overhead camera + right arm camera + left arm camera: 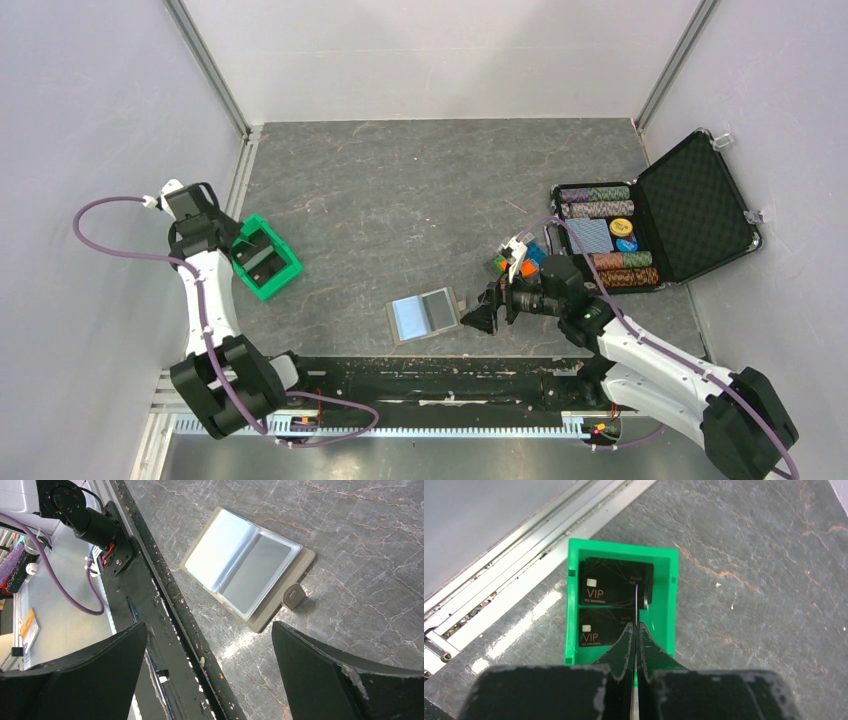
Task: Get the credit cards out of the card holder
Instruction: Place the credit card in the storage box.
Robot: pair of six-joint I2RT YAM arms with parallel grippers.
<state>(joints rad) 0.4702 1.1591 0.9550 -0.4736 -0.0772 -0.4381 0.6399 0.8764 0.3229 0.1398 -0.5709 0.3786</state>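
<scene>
Where the card holder lies: we see the card holder (425, 315) spread open and flat on the table (400, 200), near the front edge, its shiny pale-blue sleeves facing up.
Snap tab: a small grey tab (294, 596) sticks out from one short side of the holder.
Sleeves: we see no card inside them.
Left hand: the left hand (636, 627) is pinched tight on one thin credit card (636, 597), which we see edge-on, upright between the fingers, over the green bin.
Green bin: the green bin (621, 551) sits at the left of the table, near the metal rail (524, 565).
Cards in the bin: two black credit cards (616, 582) marked VIP lie flat inside, one beyond the other.
Right hand: the right hand (208, 625) gapes wide and holds nothing; from above we see it just beside the holder, on the holder's right, fingers pointing toward it.
Chip case: an open black case (695, 205) stands at the right of the table with rows of chips (595, 202) and a blue deck (590, 236) inside, well apart from the holder.
</scene>
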